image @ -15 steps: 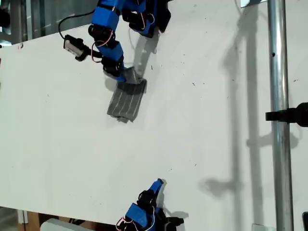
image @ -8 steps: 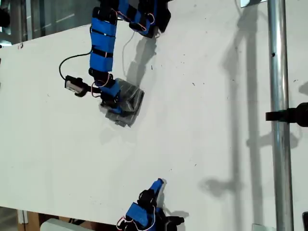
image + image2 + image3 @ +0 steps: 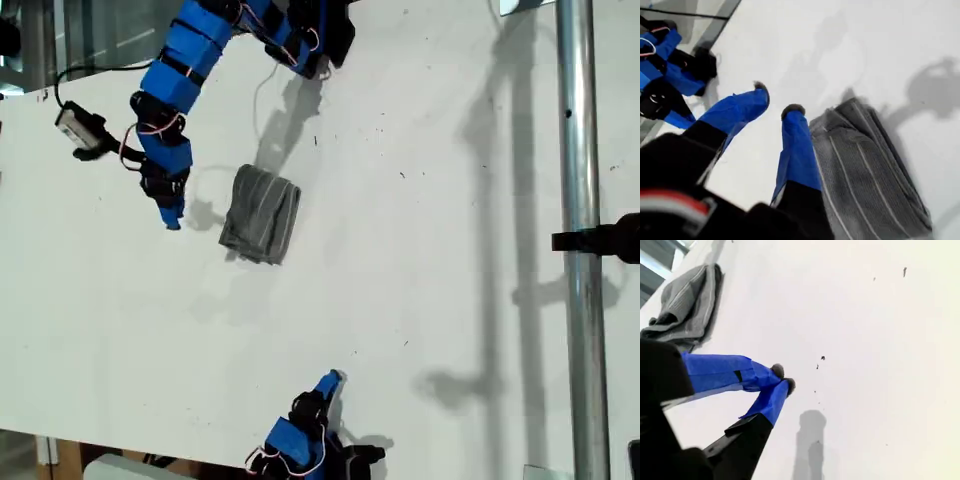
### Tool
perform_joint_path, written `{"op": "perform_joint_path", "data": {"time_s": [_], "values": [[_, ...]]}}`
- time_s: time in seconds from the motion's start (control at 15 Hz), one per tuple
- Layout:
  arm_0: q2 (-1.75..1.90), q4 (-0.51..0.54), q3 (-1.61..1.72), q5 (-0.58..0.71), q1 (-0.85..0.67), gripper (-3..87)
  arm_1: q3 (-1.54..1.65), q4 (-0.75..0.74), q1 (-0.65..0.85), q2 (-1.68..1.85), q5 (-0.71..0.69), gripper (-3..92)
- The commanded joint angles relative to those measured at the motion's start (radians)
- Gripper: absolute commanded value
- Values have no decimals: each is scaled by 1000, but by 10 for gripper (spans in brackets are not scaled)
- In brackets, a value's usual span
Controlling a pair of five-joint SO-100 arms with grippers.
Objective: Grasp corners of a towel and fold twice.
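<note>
The towel [image 3: 262,213] lies folded into a small grey striped bundle on the white table [image 3: 420,300], toward the exterior view's upper left. Its corners are stacked in the folds and I cannot tell them apart. My first gripper [image 3: 171,215] hovers just to the exterior view's left of the bundle. In the first wrist view it [image 3: 776,100] is open with nothing between its fingers, and the towel [image 3: 865,170] lies beside one finger. My second gripper [image 3: 331,380] rests near the table's bottom edge in the exterior view. It [image 3: 783,378] is shut and empty, with the towel [image 3: 687,305] far off.
A vertical metal pole [image 3: 578,250] with a black clamp [image 3: 605,240] stands at the exterior view's right. The first arm's base [image 3: 305,40] sits at the top edge. Small dark specks [image 3: 822,358] mark the table.
My first gripper has let go of the towel and swung away to the exterior view's left. The towel now lies folded over and free. The second arm has not moved.
</note>
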Motion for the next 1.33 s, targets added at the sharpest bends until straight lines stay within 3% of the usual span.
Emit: {"op": "perform_joint_path", "data": {"time_s": [0.0,0.13,0.27,0.4,0.53,0.6,0.73,1.0,1.27], "values": [[6,-23,12,9,-35,-26,265,184,-21,299,-3,25],[6,-31,57,11,-44,-26,649,247,-110,632,114,1],[6,38,64,-54,-66,-26,1025,324,-229,1060,298,-2],[6,38,64,-49,-81,-26,1258,502,-337,1497,433,-3],[6,38,64,57,-94,-25,1319,538,-380,1500,555,-3],[6,40,64,156,-83,-25,1319,532,-388,1491,565,-3],[6,37,64,644,-81,-25,1321,532,-396,1489,557,35],[6,32,64,675,-86,-26,1319,561,-362,1491,410,65],[6,32,64,675,-86,-26,1319,561,-351,1491,414,65]]}}
